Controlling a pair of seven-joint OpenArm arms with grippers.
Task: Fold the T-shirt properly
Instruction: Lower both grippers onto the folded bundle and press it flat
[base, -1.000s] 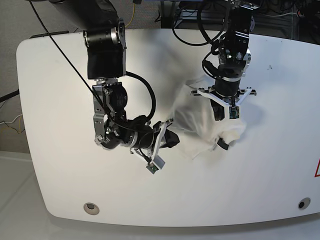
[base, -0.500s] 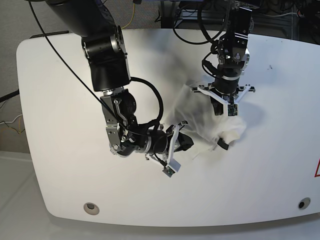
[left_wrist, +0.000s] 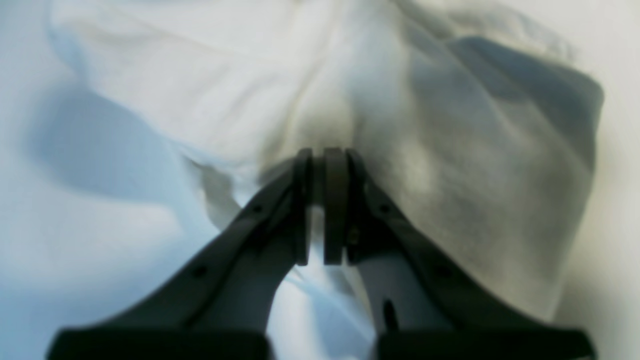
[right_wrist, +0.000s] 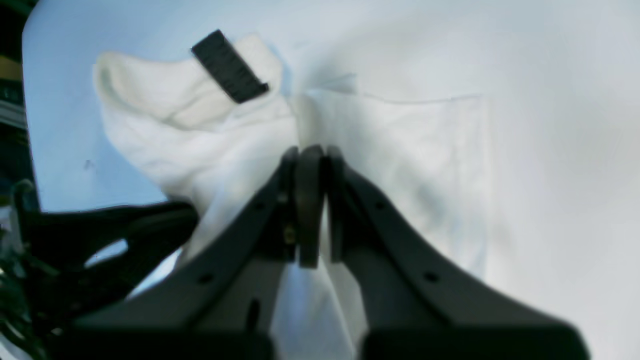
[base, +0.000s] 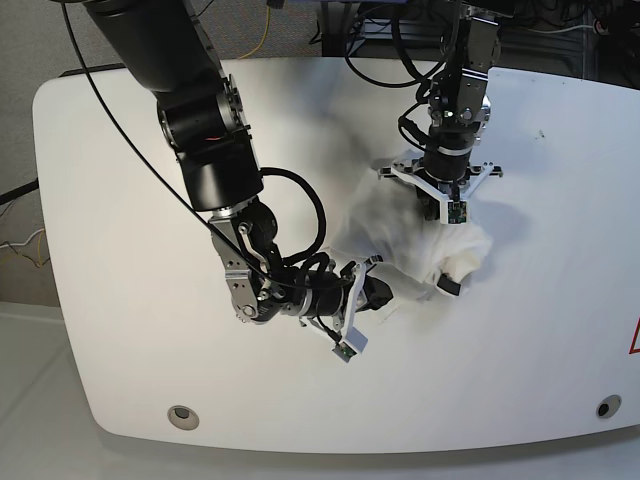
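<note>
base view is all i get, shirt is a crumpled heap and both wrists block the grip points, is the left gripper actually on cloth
Observer: Yes. In the left wrist view the left gripper is shut, with a ridge of the T-shirt gathered at its tips.
Operator: and the right one
Observer: The right gripper is shut on a fold of the cloth too.
Operator: what is that dark bit at the lower right of the heap
Observer: A small black tag on a bunched end of the shirt; the right wrist view shows it beyond the right gripper's tips.
</note>
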